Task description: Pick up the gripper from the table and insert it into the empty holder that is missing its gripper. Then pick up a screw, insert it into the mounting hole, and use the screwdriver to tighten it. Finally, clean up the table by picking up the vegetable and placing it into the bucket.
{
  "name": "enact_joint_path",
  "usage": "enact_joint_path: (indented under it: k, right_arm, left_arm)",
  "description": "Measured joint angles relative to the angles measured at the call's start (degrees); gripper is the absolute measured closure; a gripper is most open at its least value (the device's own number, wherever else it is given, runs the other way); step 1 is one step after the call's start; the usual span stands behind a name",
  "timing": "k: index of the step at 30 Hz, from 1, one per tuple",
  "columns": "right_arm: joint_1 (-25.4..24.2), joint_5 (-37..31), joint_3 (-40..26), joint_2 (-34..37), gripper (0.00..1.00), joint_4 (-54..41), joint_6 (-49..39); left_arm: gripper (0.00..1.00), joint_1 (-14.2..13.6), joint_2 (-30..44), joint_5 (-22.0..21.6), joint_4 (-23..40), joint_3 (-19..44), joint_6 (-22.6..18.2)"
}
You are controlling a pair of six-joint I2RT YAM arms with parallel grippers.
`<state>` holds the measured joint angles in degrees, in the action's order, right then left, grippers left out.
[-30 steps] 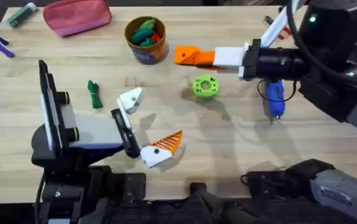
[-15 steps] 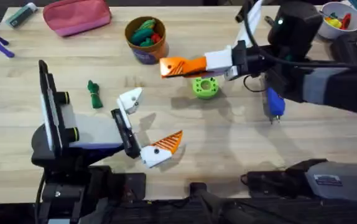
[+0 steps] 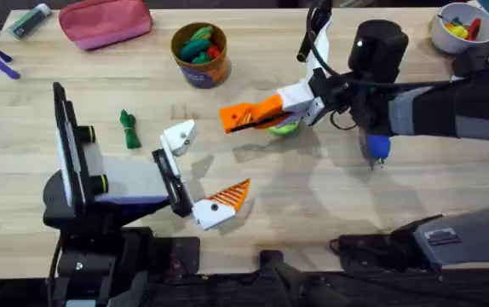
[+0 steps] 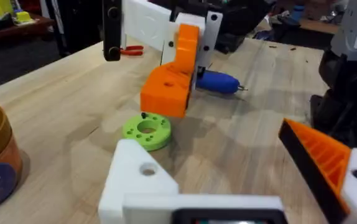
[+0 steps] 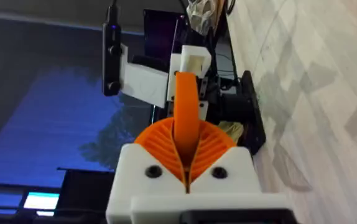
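Observation:
My right gripper (image 3: 246,117) reaches in from the right and is shut on the gripper (image 3: 238,115), a loose orange wedge. That wedge (image 5: 186,118) stands upright between the orange ribbed pads (image 5: 157,146). It (image 4: 166,93) hangs just above the table, a little beyond the all-white holder (image 3: 179,136) (image 4: 142,180). My left gripper (image 3: 200,170) is open, with the holder on one side and an orange-tipped white block (image 3: 225,202) on the other. The blue screwdriver (image 3: 375,143) lies partly under the right arm. The dark green vegetable (image 3: 128,128) lies left of the holder. The bucket (image 3: 200,53) stands at the back.
A bright green disc with holes (image 3: 285,128) sits partly under the right gripper. A pink pouch (image 3: 106,21) lies at the back left and a white bowl (image 3: 457,26) at the back right. Red-handled pliers (image 4: 132,51) lie far off.
The right gripper has carried the orange wedge leftward and nearer, from beside the bucket to over the green disc. It now tilts toward the holder. The left arm has not moved.

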<state>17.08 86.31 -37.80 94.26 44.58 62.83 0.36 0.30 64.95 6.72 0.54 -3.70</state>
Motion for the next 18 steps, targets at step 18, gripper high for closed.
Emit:
enact_joint_path:
  k: [18]
  right_arm:
    - [7.18,0.38,-0.09,4.07,0.989,0.00,-3.67]
  left_arm:
    - [0.014,0.00,0.00,0.00,0.00,0.00,0.00]
